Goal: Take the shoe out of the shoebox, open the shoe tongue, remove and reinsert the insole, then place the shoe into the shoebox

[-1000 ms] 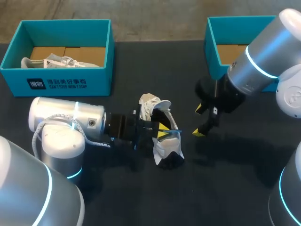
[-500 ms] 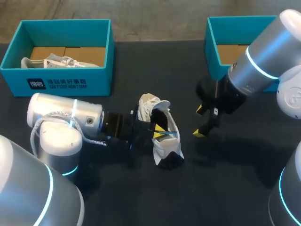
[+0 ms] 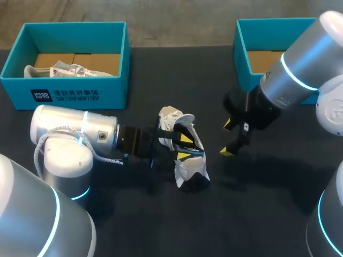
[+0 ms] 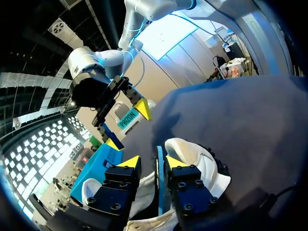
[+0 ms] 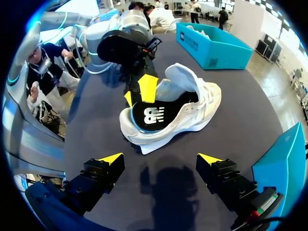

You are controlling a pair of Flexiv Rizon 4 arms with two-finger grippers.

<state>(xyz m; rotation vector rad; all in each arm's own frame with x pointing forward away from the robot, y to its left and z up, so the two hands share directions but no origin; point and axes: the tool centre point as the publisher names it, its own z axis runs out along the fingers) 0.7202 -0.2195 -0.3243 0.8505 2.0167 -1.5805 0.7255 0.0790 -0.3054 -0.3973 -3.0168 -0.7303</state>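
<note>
A white sneaker (image 3: 188,168) stands upright on the dark table, its opening facing up. Its black insole (image 5: 149,115) with a blue rim sits inside the shoe. My left gripper (image 3: 185,148) is at the shoe's opening, fingers a little apart. The insole's blue edge (image 4: 159,173) stands between them, with a gap on one side. The shoe's white upper (image 4: 197,154) lies just ahead of these fingers. To the shoe's right, my right gripper (image 3: 227,138) hangs above the table, wide open and empty. In its own view the right gripper (image 5: 160,159) faces the sneaker (image 5: 192,113).
A teal shoebox (image 3: 64,96) at the back left holds another white shoe (image 3: 53,69). A second teal box (image 3: 246,53) stands at the back right, partly behind my right arm. Bare dark table lies in front of the shoe.
My left gripper's fingers were shut on the insole's edge and have now spread apart. The shoe has barely shifted. The right arm has not moved.
</note>
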